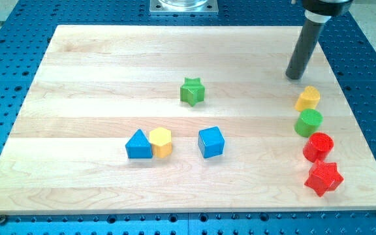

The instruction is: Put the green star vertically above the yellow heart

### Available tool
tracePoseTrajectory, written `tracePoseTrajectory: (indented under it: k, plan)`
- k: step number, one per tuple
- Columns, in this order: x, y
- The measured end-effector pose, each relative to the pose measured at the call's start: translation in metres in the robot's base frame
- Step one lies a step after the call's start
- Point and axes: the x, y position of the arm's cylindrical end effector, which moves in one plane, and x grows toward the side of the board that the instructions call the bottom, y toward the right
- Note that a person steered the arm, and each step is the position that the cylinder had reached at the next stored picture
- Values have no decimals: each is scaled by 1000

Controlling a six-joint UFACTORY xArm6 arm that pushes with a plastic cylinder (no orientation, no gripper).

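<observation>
The green star (192,91) lies near the middle of the wooden board (83,78). The yellow heart (308,98) lies at the view's right, well to the right of the star and slightly lower. My tip (294,76) rests on the board just above and a little left of the yellow heart, apart from it. The star is far to the left of my tip.
A green cylinder (309,122), a red cylinder (318,146) and a red star (323,177) run in a column below the yellow heart. A blue triangle (138,145) touches a yellow hexagon (161,141) at lower centre-left, with a blue cube (211,141) to their right.
</observation>
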Motion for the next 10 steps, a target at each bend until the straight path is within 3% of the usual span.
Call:
tracePoseTrajectory:
  k: [1, 2, 3, 4, 5, 7, 8, 9, 10]
  plan:
    - [11, -107]
    - [-43, -184]
    - [-1, -268]
    - [59, -279]
    - [62, -187]
    - [8, -106]
    - [-12, -104]
    - [6, -169]
    - [63, -154]
